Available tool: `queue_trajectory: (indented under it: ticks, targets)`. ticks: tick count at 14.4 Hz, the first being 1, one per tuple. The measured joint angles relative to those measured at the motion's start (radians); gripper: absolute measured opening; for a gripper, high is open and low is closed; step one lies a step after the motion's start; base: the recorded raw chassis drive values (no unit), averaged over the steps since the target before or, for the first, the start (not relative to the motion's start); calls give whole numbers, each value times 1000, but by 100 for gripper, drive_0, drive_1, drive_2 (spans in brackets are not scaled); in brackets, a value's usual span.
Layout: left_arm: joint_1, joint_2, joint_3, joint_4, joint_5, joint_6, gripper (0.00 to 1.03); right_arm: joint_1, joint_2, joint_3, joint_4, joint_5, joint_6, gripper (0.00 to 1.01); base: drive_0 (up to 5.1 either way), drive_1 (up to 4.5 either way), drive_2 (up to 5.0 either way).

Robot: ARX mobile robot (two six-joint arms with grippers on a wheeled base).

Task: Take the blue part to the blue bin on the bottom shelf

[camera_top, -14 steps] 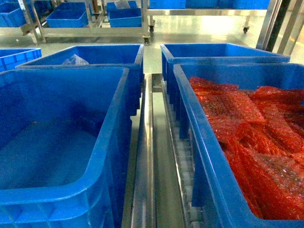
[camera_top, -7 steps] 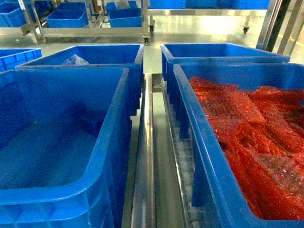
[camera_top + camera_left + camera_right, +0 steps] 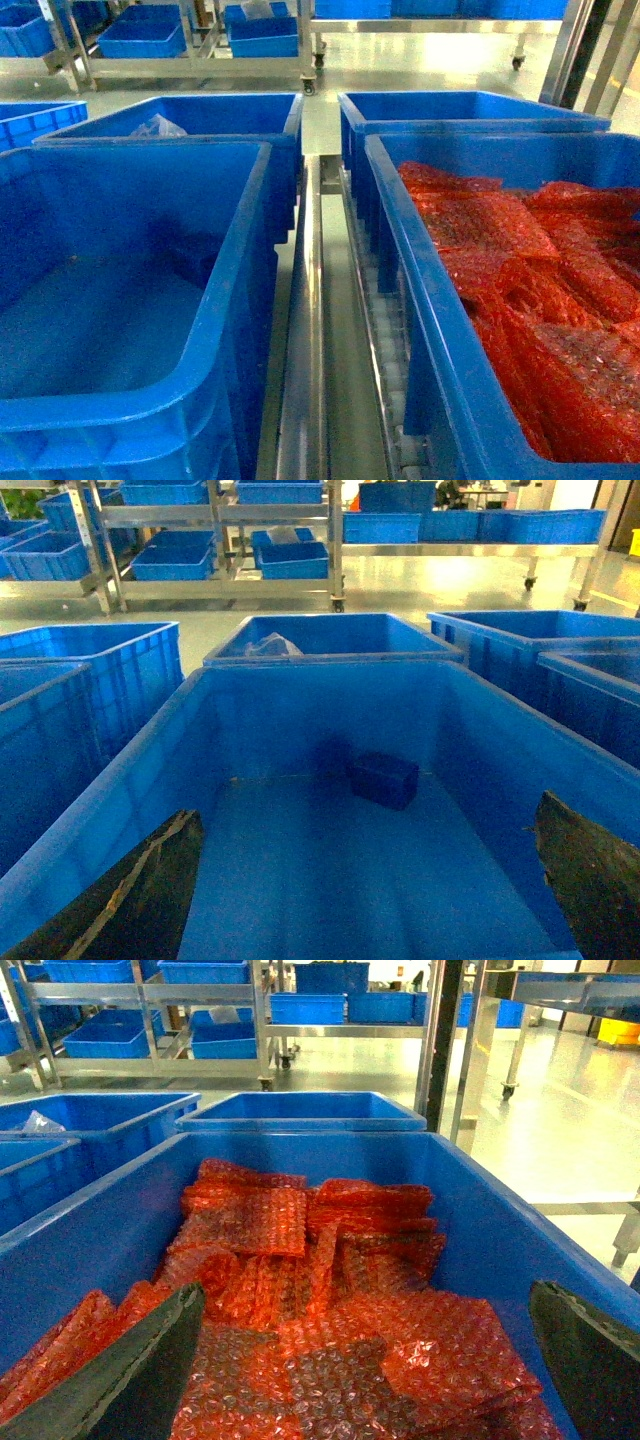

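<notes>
Blue rectangular plastic part [image 3: 384,779] lies flat at far end of large blue plastic bin [image 3: 120,800], long axis left-right. Left hand [image 3: 365,890] open above bin; right hand [image 3: 365,1370] open over red bubble-wrap bags [image 3: 300,1290].

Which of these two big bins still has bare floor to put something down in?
The left bin: its floor is bare from the near wall up to the small blue part by the far wall. The right bin is crowded, wall to wall with red bubble-wrap bags.

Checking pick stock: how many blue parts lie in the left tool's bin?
1: the blue part sits on the floor of the blue bin, near its far wall. The nearest floor is out of view.
</notes>
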Motion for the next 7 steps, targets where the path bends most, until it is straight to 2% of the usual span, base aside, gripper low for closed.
queue_trajectory:
  ticks: [7]
  targets:
    - [0, 0, 0, 0, 0, 0, 98, 0, 0, 0, 0, 0, 0, 98, 0, 0, 0]
